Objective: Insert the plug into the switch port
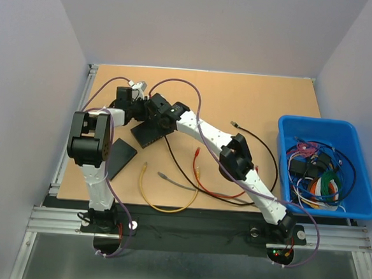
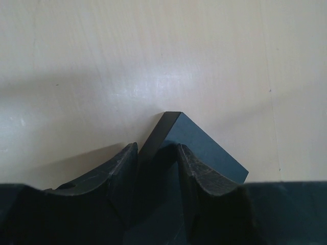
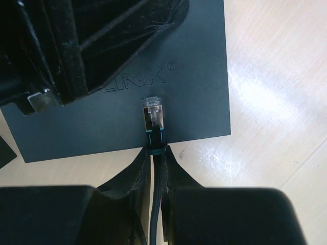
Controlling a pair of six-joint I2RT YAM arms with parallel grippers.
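Note:
The switch [image 3: 194, 76] is a flat black box with "LINK" lettering, lying at the back left of the table [image 1: 149, 134]. My right gripper [image 3: 157, 150] is shut on a black cable just behind its clear plug [image 3: 153, 113]. The plug points forward and hangs over the switch's top face near its near edge. My left gripper [image 2: 157, 148] is part open around a corner of the switch [image 2: 204, 148], one finger on each side. In the right wrist view the left fingers [image 3: 102, 46] sit on the switch's far left. No port shows in any view.
A blue bin [image 1: 331, 124] full of tangled cables stands at the right. Loose yellow [image 1: 162, 207], red [image 1: 223, 194], grey [image 1: 176, 182] and black [image 1: 262, 151] cables lie across the table's middle. A flat black piece [image 1: 122, 155] lies near the left arm.

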